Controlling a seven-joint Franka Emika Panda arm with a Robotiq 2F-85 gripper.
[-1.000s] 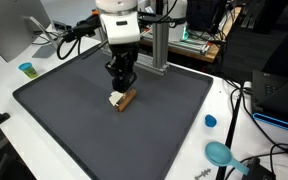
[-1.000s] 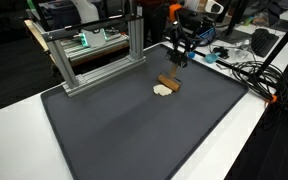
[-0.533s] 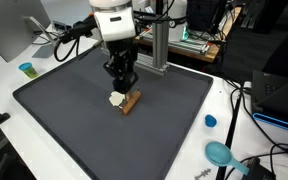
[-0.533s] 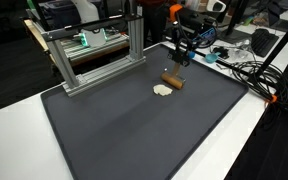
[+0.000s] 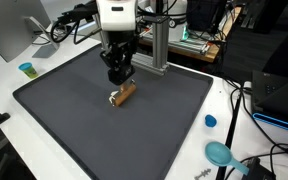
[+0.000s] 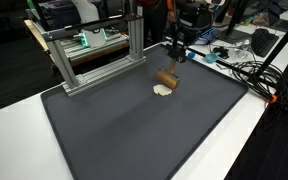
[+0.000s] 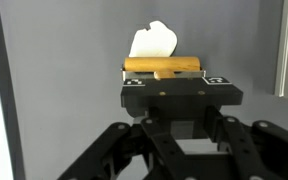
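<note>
A short brown wooden roller (image 7: 164, 66) lies crosswise at the tips of my gripper (image 7: 174, 84). The jaws look shut on it. In both exterior views the roller (image 5: 125, 93) (image 6: 167, 78) hangs well above the dark grey mat (image 5: 74, 120) under the gripper (image 5: 118, 78) (image 6: 173, 66). A small white lump (image 6: 163, 90) lies on the mat right below and beside the roller. It shows past the roller in the wrist view (image 7: 152, 42) and only as a sliver in an exterior view (image 5: 113, 99).
A metal frame (image 6: 89, 55) stands at the mat's back edge. A teal cup (image 5: 26, 69), a blue cap (image 5: 210, 121) and a teal scoop (image 5: 219, 153) sit on the white table. Cables (image 6: 246, 72) lie beside the mat.
The gripper has risen a little. The brown roller has come up with it and away from the white lump, which stays on the mat.
</note>
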